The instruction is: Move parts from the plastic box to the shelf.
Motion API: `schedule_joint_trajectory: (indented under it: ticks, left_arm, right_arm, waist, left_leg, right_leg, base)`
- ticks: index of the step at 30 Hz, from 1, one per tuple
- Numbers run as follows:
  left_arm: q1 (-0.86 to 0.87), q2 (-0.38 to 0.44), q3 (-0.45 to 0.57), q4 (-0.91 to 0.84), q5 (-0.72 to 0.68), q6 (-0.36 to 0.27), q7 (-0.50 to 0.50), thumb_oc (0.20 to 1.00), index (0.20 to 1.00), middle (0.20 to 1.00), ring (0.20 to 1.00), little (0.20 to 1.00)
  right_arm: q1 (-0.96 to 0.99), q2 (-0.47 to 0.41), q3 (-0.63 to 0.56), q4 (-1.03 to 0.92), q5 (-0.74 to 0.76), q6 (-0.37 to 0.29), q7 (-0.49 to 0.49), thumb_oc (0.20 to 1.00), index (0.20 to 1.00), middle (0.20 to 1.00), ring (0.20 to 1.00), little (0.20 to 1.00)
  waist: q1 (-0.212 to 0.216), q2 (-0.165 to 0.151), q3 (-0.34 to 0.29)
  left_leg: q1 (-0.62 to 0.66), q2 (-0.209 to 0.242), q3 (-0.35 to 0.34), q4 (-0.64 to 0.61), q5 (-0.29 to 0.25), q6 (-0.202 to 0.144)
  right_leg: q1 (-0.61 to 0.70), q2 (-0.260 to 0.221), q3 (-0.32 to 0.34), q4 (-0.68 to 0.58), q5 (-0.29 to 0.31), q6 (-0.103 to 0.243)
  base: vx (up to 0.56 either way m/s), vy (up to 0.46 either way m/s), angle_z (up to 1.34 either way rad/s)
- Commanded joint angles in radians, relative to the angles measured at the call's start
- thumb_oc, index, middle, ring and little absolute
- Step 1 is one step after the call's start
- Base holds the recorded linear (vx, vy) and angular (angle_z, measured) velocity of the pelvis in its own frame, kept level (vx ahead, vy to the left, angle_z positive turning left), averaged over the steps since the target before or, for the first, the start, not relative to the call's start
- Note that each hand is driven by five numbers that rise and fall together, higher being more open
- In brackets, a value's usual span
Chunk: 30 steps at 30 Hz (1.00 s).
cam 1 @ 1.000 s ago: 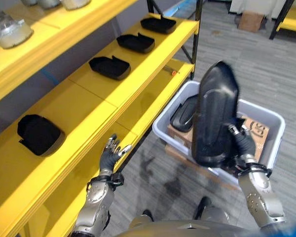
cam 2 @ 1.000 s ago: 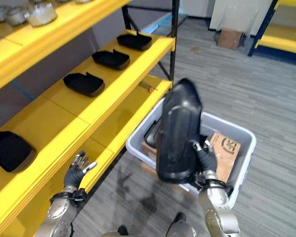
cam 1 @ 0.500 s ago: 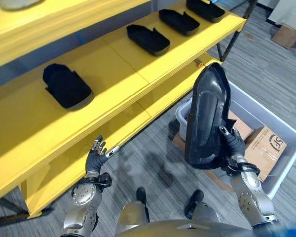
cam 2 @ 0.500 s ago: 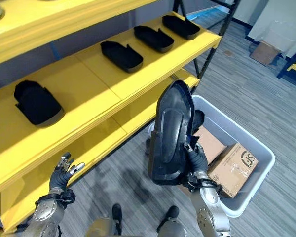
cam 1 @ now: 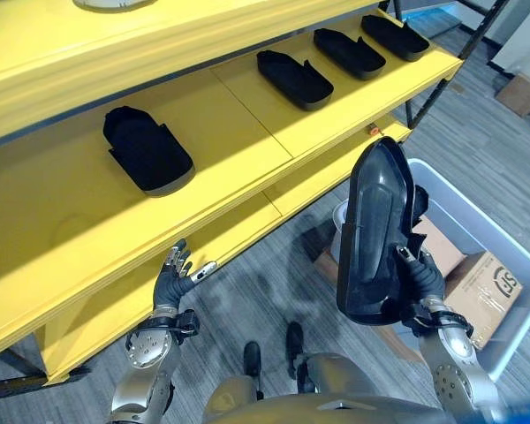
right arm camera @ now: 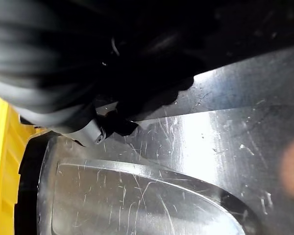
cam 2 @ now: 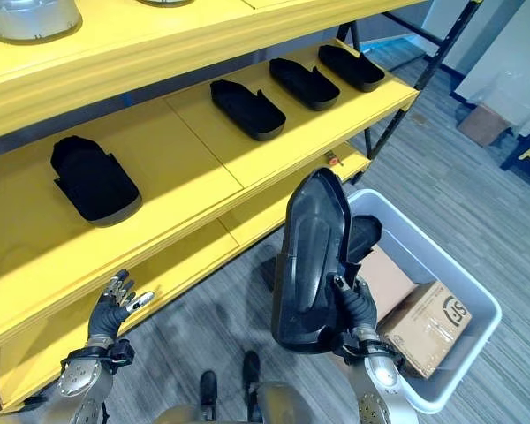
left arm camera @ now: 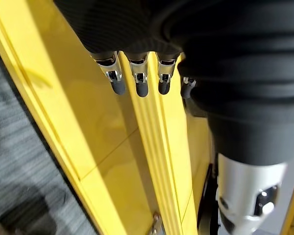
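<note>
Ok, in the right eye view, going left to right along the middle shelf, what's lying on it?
Wide black part → long black part → third black part → fourth black part, all apart from one another.

Yellow shelf (cam 1: 247,132) carries four black parts (cam 1: 147,150) in a row (all well above the left robot hand (cam 1: 172,281)); grey plastic box (cam 2: 464,287) sits on the floor (cam 1: 274,283) behind the right robot hand (cam 1: 421,281).

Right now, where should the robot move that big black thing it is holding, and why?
Probably up and leftward onto the yellow shelf. The right hand grips the black part upright above the plastic box, and bare yellow space shows between the parts already lying there.
</note>
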Motion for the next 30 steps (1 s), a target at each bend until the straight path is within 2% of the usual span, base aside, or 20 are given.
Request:
schedule_joint_trajectory:
  ticks: [1,3,4,5,6,7,8,9,10,12,13,15,18,19,23,30]
  left_arm:
    - [0.013,0.028,0.026,-0.071,0.014,-0.045,-0.009,1.000,1.000,1.000,1.000,1.000]
    - [-0.004,0.028,0.016,-0.063,0.000,-0.042,-0.012,1.000,1.000,1.000,1.000,1.000]
    - [-0.012,0.025,0.014,-0.063,-0.003,-0.043,-0.010,1.000,1.000,1.000,1.000,1.000]
    - [-0.013,0.025,0.014,-0.063,-0.003,-0.042,-0.010,1.000,1.000,1.000,1.000,1.000]
    - [-0.018,0.019,0.014,-0.070,-0.006,-0.040,-0.003,1.000,1.000,1.000,1.000,1.000]
    - [-0.017,0.019,0.014,-0.070,-0.005,-0.039,-0.003,1.000,1.000,1.000,1.000,1.000]
    - [-0.007,0.013,0.022,-0.079,-0.013,-0.038,0.011,1.000,1.000,1.000,1.000,1.000]
    - [-0.016,0.014,0.023,-0.074,-0.024,-0.036,0.021,1.000,1.000,1.000,1.000,1.000]
    - [-0.016,0.013,0.023,-0.074,-0.024,-0.036,0.021,1.000,1.000,1.000,1.000,1.000]
    - [-0.017,0.008,0.020,-0.065,-0.030,-0.041,0.011,1.000,1.000,1.000,1.000,1.000]
    - [-0.021,0.009,0.016,-0.064,-0.030,-0.042,0.006,1.000,1.000,1.000,1.000,1.000]
    - [-0.019,0.013,0.015,-0.064,-0.028,-0.043,-0.003,1.000,1.000,1.000,1.000,1.000]
    - [-0.010,0.031,0.016,-0.065,-0.027,-0.043,-0.014,1.000,1.000,1.000,1.000,1.000]
    - [-0.010,0.031,0.016,-0.065,-0.027,-0.043,-0.014,1.000,1.000,1.000,1.000,1.000]
    - [-0.004,0.043,0.027,-0.070,-0.028,-0.040,-0.008,1.000,1.000,1.000,1.000,1.000]
    - [-0.031,0.072,0.037,-0.075,-0.032,-0.040,0.012,1.000,1.000,1.000,1.000,1.000]
  right_arm:
    - [-0.017,-0.014,-0.038,-0.109,0.006,-0.059,0.027,0.200,0.200,0.200,0.200,0.200]
    - [-0.021,-0.029,-0.050,-0.106,0.017,-0.061,0.024,0.200,0.200,0.200,0.200,0.200]
    - [-0.019,-0.039,-0.061,-0.114,0.008,-0.062,0.022,0.200,0.200,0.200,0.200,0.200]
    - [-0.019,-0.039,-0.061,-0.114,0.008,-0.062,0.022,0.200,0.200,0.200,0.200,0.200]
    - [-0.018,-0.044,-0.071,-0.110,-0.001,-0.060,0.006,0.200,0.200,0.200,0.200,0.200]
    - [-0.017,-0.044,-0.071,-0.110,-0.001,-0.060,0.006,0.200,0.200,0.200,0.200,0.200]
    - [-0.015,-0.044,-0.073,-0.108,0.001,-0.063,-0.002,0.200,0.200,0.200,0.200,0.200]
    - [-0.025,-0.047,-0.072,-0.101,0.006,-0.072,-0.014,0.200,0.200,0.200,0.200,0.200]
    - [-0.026,-0.048,-0.072,-0.100,0.006,-0.073,-0.014,0.200,0.200,0.200,0.200,0.200]
    - [-0.025,-0.047,-0.071,-0.103,0.002,-0.072,-0.009,0.200,0.200,0.200,0.200,0.200]
    - [-0.033,-0.046,-0.067,-0.104,0.004,-0.074,-0.008,0.200,0.200,0.200,0.200,0.200]
    - [-0.043,-0.042,-0.061,-0.104,0.022,-0.075,-0.001,0.200,0.200,0.200,0.200,0.200]
    - [-0.047,-0.034,-0.052,-0.113,0.024,-0.070,0.010,0.200,0.200,0.200,0.200,0.200]
    - [-0.047,-0.034,-0.052,-0.113,0.024,-0.070,0.010,0.200,0.200,0.200,0.200,0.200]
    - [-0.076,-0.035,-0.042,-0.130,0.014,-0.067,0.015,0.200,0.200,0.200,0.200,0.200]
    - [-0.200,-0.059,0.034,-0.143,0.030,-0.059,0.025,0.200,0.200,0.200,0.200,0.200]
  waist:
    - [-0.008,-0.022,-0.024]
    - [-0.012,-0.026,-0.004]
    - [-0.016,-0.029,0.008]
    - [-0.018,-0.029,0.008]
    - [-0.026,-0.039,0.014]
    - [-0.026,-0.039,0.014]
    - [-0.030,-0.027,0.006]
    - [-0.032,-0.002,0.009]
    - [-0.033,-0.001,0.009]
    - [-0.034,0.030,0.000]
    - [-0.032,0.044,-0.001]
    - [-0.024,0.049,0.002]
    - [0.001,0.037,0.008]
    - [0.000,0.037,0.008]
    - [0.032,0.018,0.016]
    - [0.080,-0.011,0.046]
  left_leg:
    - [-0.029,-0.002,0.010,0.073,-0.028,-0.029]
    - [-0.082,-0.013,0.013,0.191,-0.056,-0.048]
    - [-0.096,-0.006,0.039,0.229,-0.067,-0.059]
    - [-0.100,-0.006,0.037,0.236,-0.070,-0.059]
    - [-0.098,0.117,0.070,0.253,-0.064,-0.069]
    - [-0.098,0.118,0.070,0.253,-0.065,-0.070]
    - [-0.079,0.258,0.080,0.187,0.040,-0.094]
    - [-0.067,0.322,0.110,0.119,0.123,-0.124]
    - [-0.065,0.322,0.109,0.113,0.127,-0.125]
    - [-0.020,0.314,0.119,0.044,0.100,-0.148]
    - [-0.026,0.306,0.112,0.034,0.108,-0.155]
    - [-0.030,0.287,0.097,0.052,0.094,-0.154]
    - [-0.031,0.251,0.099,0.074,0.055,-0.145]
    - [-0.032,0.251,0.099,0.074,0.055,-0.145]
    - [-0.070,0.201,0.078,0.114,0.015,-0.130]
    - [-0.158,0.159,0.047,0.169,-0.008,-0.116]
  right_leg:
    - [0.040,-0.021,0.016,0.036,-0.067,0.093]
    - [0.034,-0.043,-0.017,0.054,-0.081,0.083]
    - [0.030,-0.058,-0.037,0.070,-0.088,0.078]
    - [0.029,-0.058,-0.039,0.072,-0.090,0.078]
    - [0.022,-0.091,-0.046,0.121,-0.113,0.078]
    - [0.022,-0.091,-0.047,0.123,-0.115,0.077]
    - [-0.001,-0.125,-0.068,0.176,-0.147,0.082]
    - [-0.020,-0.149,-0.102,0.219,-0.167,0.082]
    - [-0.021,-0.149,-0.104,0.221,-0.169,0.081]
    - [-0.028,-0.152,-0.125,0.237,-0.176,0.091]
    - [-0.023,-0.161,-0.136,0.235,-0.169,0.093]
    - [-0.006,-0.179,-0.142,0.220,-0.157,0.095]
    - [0.052,-0.219,-0.170,0.179,-0.138,0.117]
    - [0.053,-0.219,-0.170,0.178,-0.138,0.117]
    - [0.090,-0.256,-0.200,0.120,-0.111,0.143]
    - [0.084,-0.283,-0.236,0.091,-0.089,0.158]
  base:
    - [-0.01,-0.100,0.42]
    - [-0.07,-0.074,0.49]
    - [-0.07,-0.025,0.88]
    - [-0.09,0.034,1.35]
    - [-0.04,0.036,1.09]
    - [-0.03,0.140,0.64]
    - [-0.01,0.207,0.25]
    - [-0.01,0.206,0.33]
    - [-0.01,0.146,0.42]
    - [0.03,0.141,0.48]
    - [0.06,0.221,0.37]
    - [0.07,0.209,0.29]
    - [0.10,0.180,0.32]
    - [0.09,0.168,0.45]
    - [0.08,0.141,0.34]
    - [0.01,0.061,0.28]
